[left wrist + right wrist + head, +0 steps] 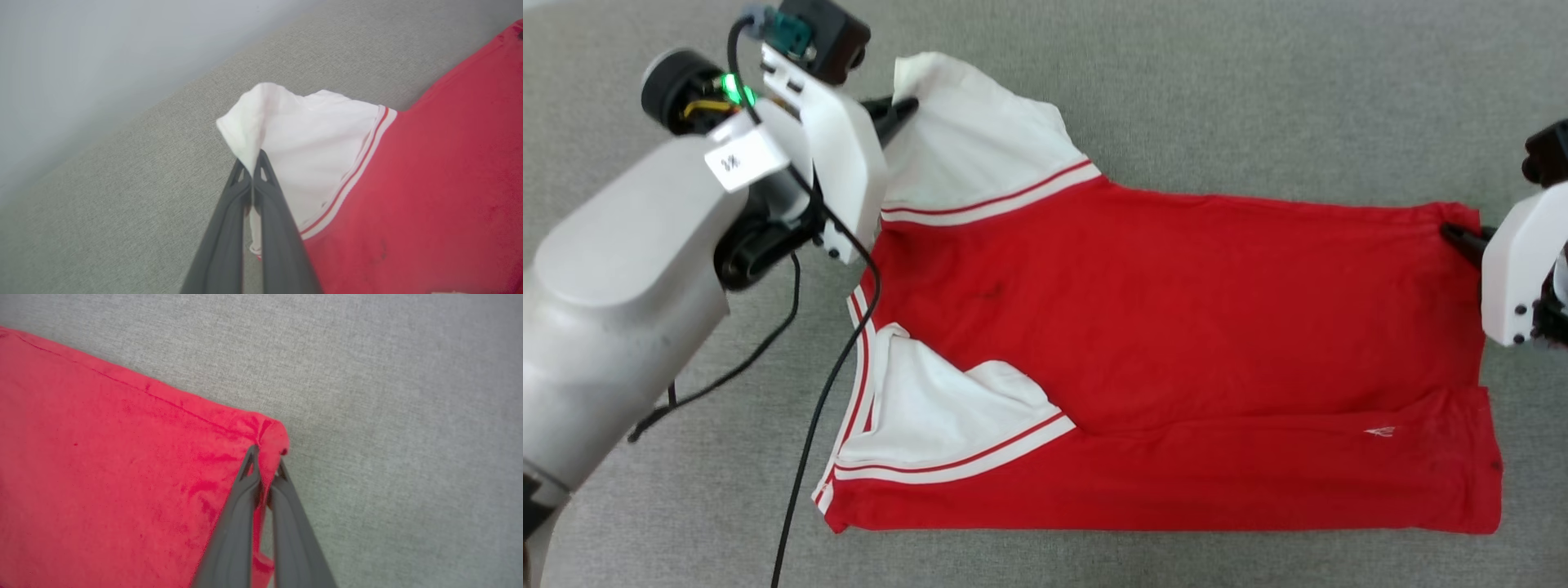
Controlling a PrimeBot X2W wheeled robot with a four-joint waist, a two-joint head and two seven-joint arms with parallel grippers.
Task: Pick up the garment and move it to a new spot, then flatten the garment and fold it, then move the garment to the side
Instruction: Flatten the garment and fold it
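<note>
Grey woven cloth surface (pixel 1258 98) spreads wide, the red short-sleeved jersey garment (pixel 1176 327) lying across its middle. Left gripper (pixel 250 161) pinches the far white sleeve's tip, its pale arm (pixel 621 269) hiding the shirt's left edge. Right gripper (pixel 265 457), arm cut off at right, clamps the far right red corner.

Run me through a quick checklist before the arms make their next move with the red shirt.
1. Sleeve grip: left gripper shut on the far white sleeve, ok.
2. Hem grip: right gripper shut on the far hem corner, ok.
3. Near sleeve tucked inward on the garment, ok.
4. Black cable off the cloth: not ok, it crosses the garment's edge in the head view.
5. All layers caught in both grips: cannot tell.
</note>
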